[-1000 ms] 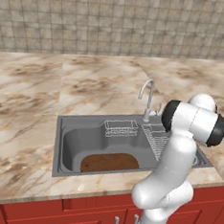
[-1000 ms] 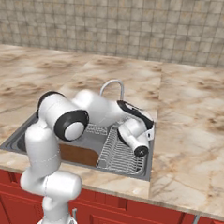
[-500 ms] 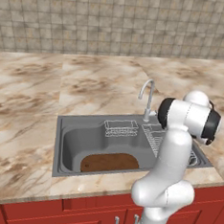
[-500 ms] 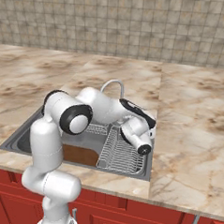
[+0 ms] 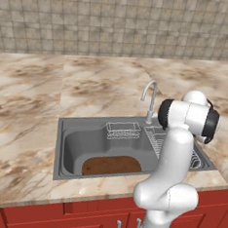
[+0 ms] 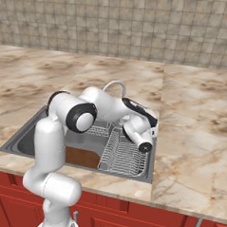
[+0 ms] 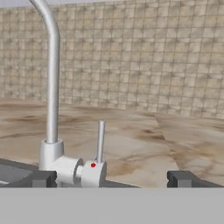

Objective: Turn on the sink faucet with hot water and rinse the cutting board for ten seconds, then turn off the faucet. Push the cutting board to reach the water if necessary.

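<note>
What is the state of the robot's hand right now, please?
Hand: open, holding nothing; its fingertips sit wide apart on either side of the sink faucet handle.

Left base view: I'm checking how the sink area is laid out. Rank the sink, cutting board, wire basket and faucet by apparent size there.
1. sink
2. cutting board
3. and 4. wire basket and sink faucet: too alike to rank; the faucet is tall but slim.

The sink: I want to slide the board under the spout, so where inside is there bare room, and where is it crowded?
Bare floor of the sink lies behind the cutting board, up to the wire basket. The right part is crowded: dish rack, and the arm near the sink faucet.
</note>
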